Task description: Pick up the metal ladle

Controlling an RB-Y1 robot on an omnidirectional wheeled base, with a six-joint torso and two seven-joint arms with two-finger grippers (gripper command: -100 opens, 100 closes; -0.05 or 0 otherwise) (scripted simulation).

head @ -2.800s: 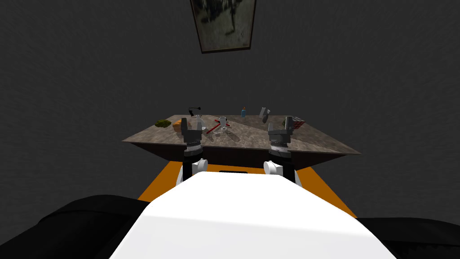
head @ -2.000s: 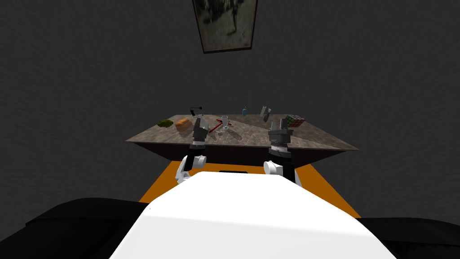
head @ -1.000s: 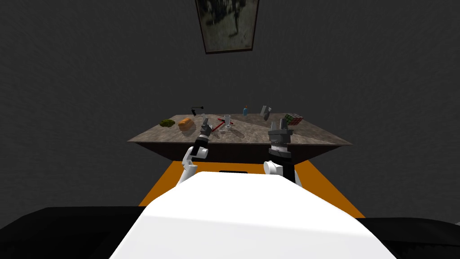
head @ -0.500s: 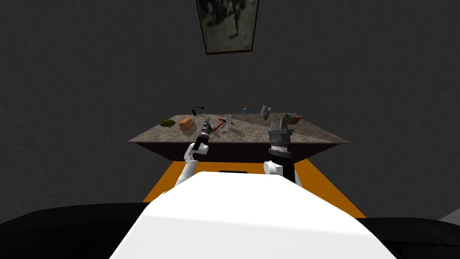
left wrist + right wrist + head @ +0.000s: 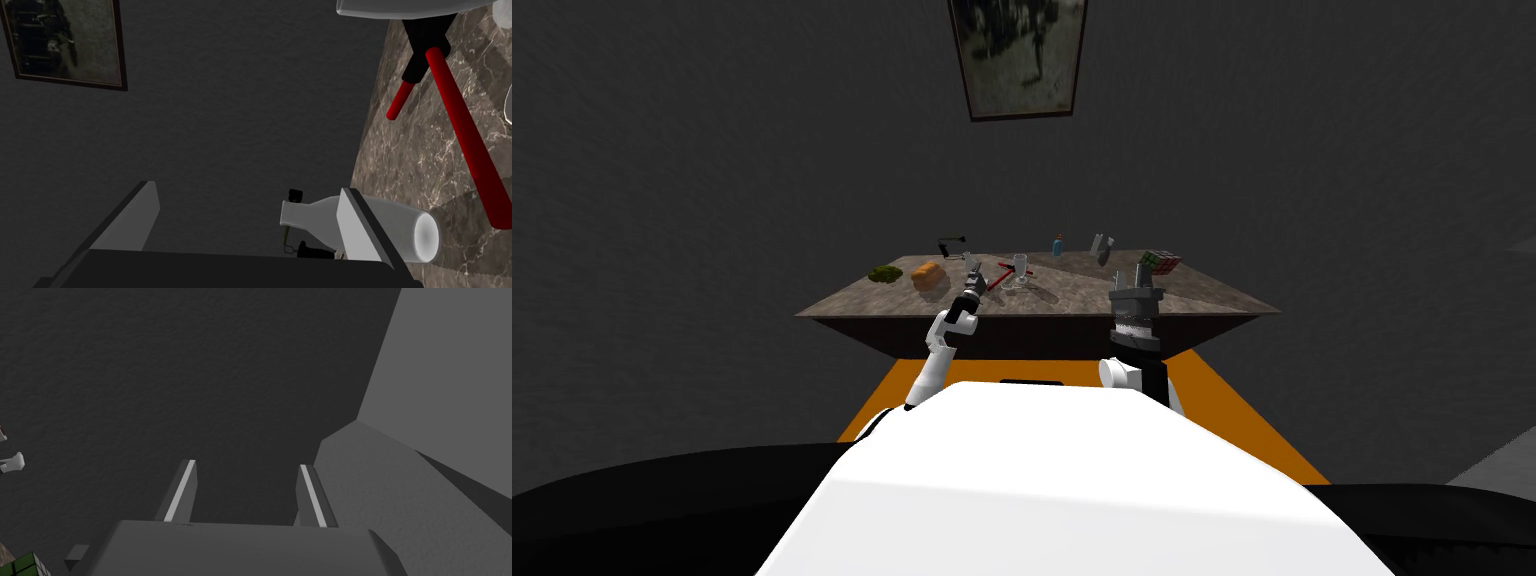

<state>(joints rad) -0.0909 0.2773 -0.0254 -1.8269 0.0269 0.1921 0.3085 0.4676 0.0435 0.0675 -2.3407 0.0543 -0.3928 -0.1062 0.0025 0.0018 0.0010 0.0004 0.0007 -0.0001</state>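
Note:
A cutter (image 5: 998,279) lies on the brown marbled table (image 5: 1072,295), just left of a clear stemmed glass (image 5: 1020,270). Seen from the left wrist, the cutter (image 5: 462,130) has a black head and two red handles. My left gripper (image 5: 971,279) reaches over the table's left half, open (image 5: 247,189), with nothing between its fingers. The cutter lies beyond and to one side of them. A white bottle (image 5: 395,232) lies partly behind one finger (image 5: 360,225). My right gripper (image 5: 1134,291) hovers open (image 5: 246,465) at the table's near right edge.
On the table also sit a green clump (image 5: 884,272), an orange loaf (image 5: 927,274), a black tool (image 5: 949,243), a blue bottle (image 5: 1058,245), a grey object (image 5: 1102,247) and a colour cube (image 5: 1160,262). Orange floor (image 5: 892,400) shows under the table. A dark wall stands behind.
My left arm has stretched forward over the table towards the cutter, its gripper moving right and farther in. The right arm has stayed put. The head view shifted slightly.

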